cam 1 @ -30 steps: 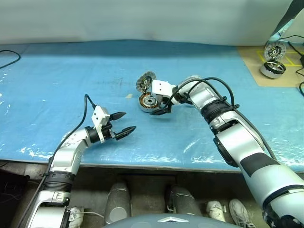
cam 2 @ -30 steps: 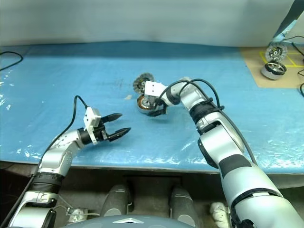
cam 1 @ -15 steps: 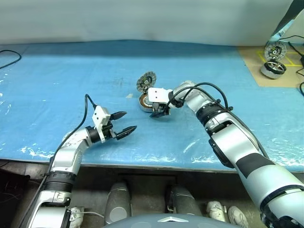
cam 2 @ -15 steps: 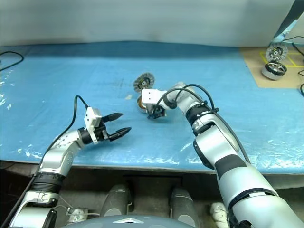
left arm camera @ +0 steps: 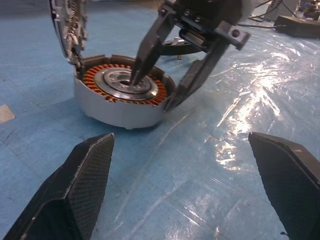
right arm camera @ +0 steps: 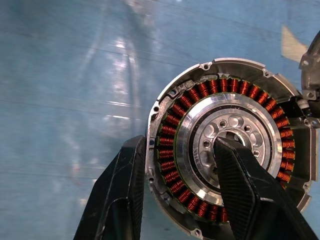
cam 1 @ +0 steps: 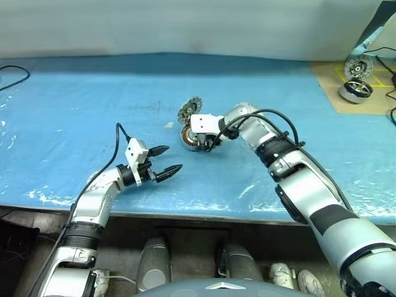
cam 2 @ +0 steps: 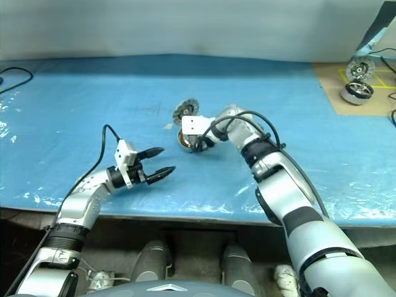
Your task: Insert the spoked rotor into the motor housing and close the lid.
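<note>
— On the blue sheet [cam 1: 74, 93], seen from the head camera, what have you got?

— Mid-table sits the motor housing [cam 1: 193, 137], its lid [cam 1: 189, 107] standing up on edge at the far side. Right gripper [cam 1: 207, 147] is down on the housing from the right, pointing steeply downward. Left gripper [cam 1: 167, 159] hangs nearer the table's front edge, well apart from the housing, jaws spread wide with nothing between them. Away on the right, a second silver motor [cam 1: 357, 90] with cables rests on a brown board [cam 1: 328, 86].

— And the left wrist camera?

— It looks straight across at the housing [left arm camera: 120, 97]. You see the copper windings ringing a silver centre, the lid [left arm camera: 70, 27] tilted up beside it. The right gripper [left arm camera: 152, 92] has one finger planted in the centre hole, the other outside the wall.

— Right wrist camera?

— Straight down onto the housing [right arm camera: 227, 145]. The right gripper's fingers [right arm camera: 122, 195] straddle the winding ring, partly closed, one at the outer rim, one on the hub.

— Is that hub the spoked rotor?

— No, it is the housing's own silver centre.
</note>
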